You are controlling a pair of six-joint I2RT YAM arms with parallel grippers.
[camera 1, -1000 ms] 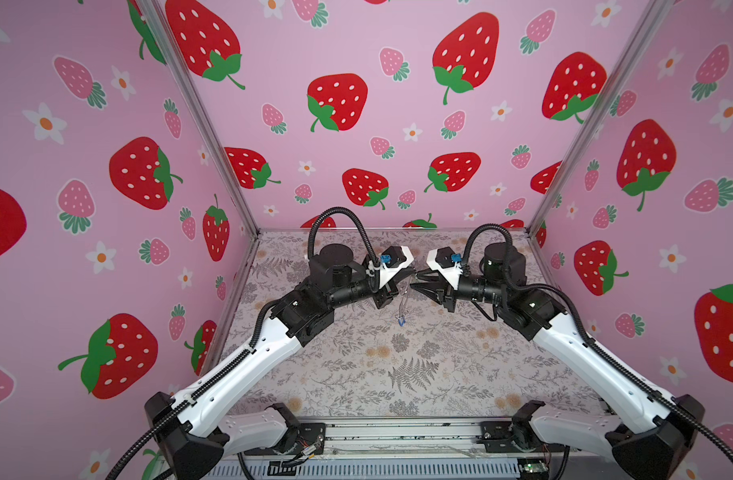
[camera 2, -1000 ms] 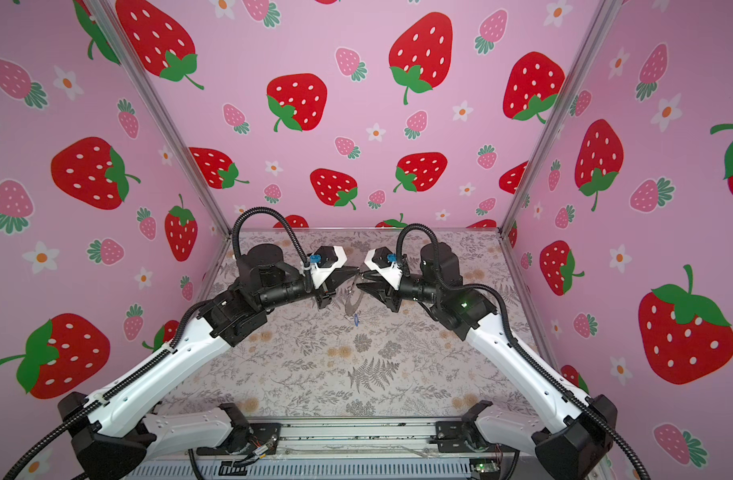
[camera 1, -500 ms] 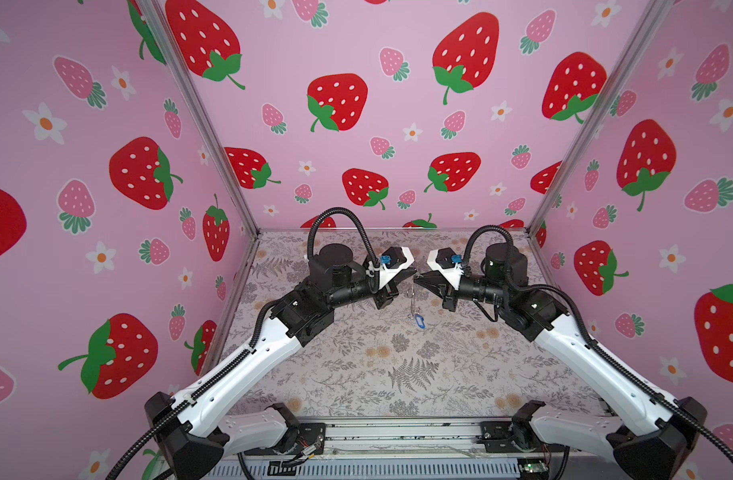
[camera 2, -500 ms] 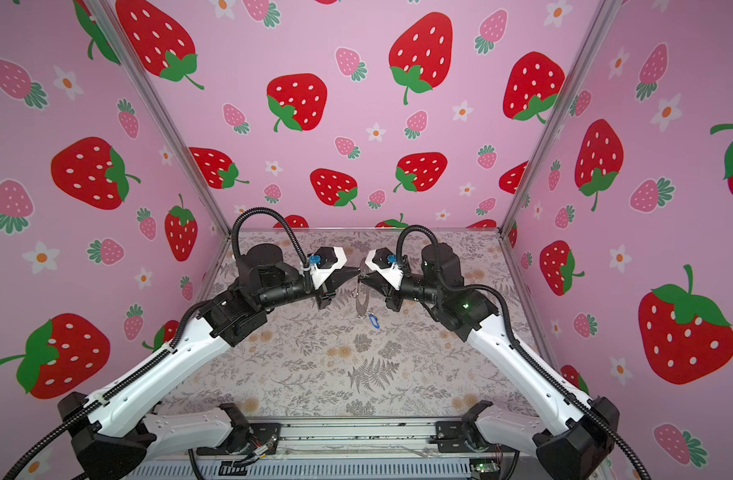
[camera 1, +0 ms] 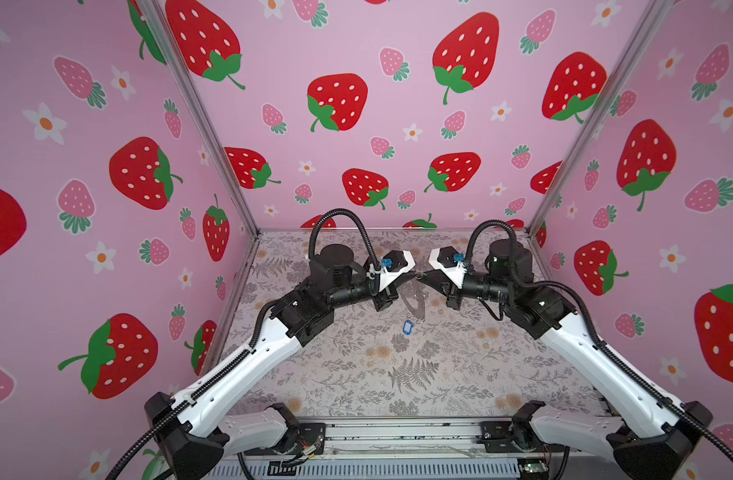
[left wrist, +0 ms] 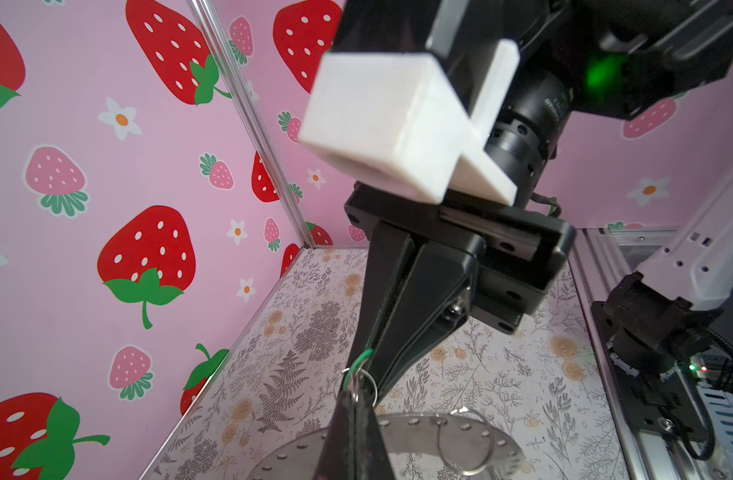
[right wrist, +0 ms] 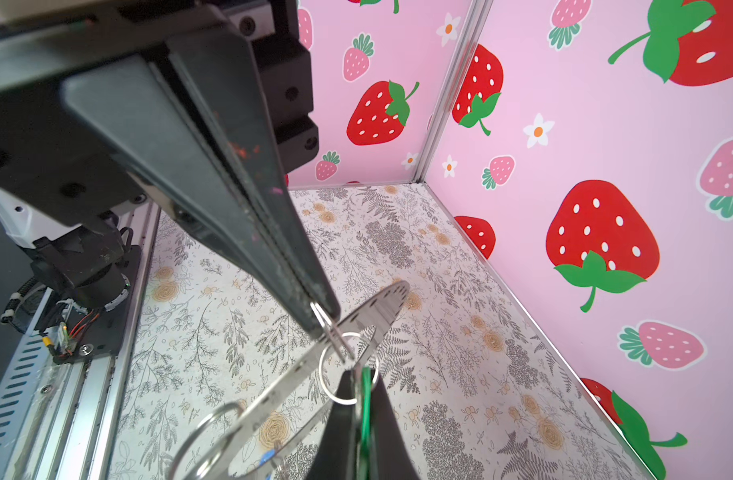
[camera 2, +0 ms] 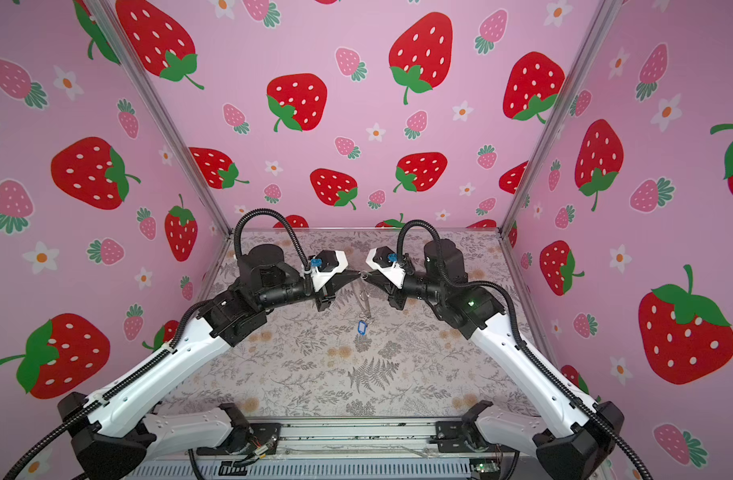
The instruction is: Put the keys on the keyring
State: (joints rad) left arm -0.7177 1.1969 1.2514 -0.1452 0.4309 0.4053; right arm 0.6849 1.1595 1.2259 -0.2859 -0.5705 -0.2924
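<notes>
Right gripper (left wrist: 372, 368) had shut since a second back and its tip had come in against the left gripper (right wrist: 323, 318). The blue key (camera 1: 407, 327) had swung a little.

Both sets of jaws were clamped, tip to tip, mid-scene, raised off the table (camera 1: 460, 374). The right one pinched what looked like the green key (right wrist: 365, 397), edge-on, with just a thin green strip showing between the fingers. The left one pinched a small split ring (right wrist: 332, 334) of thin wire. The green key sat just right of that ring, touching or nearly so. I couldn't tell if they were linked.

The keyring (left wrist: 410, 422) hung straight below the two tips. Its flat face was tilted and its long run dropped toward the near side, with the blue key dangling at the low end. I couldn't make out what carried it. Neither arm was nearer; both tips were right over its top edge.

My read: the next move turned on lining the green key's loop up with the keyring's rim just under the pinch, left holding steady, right feeding leftward and down. Blue looked already on; green didn't look on yet.
</notes>
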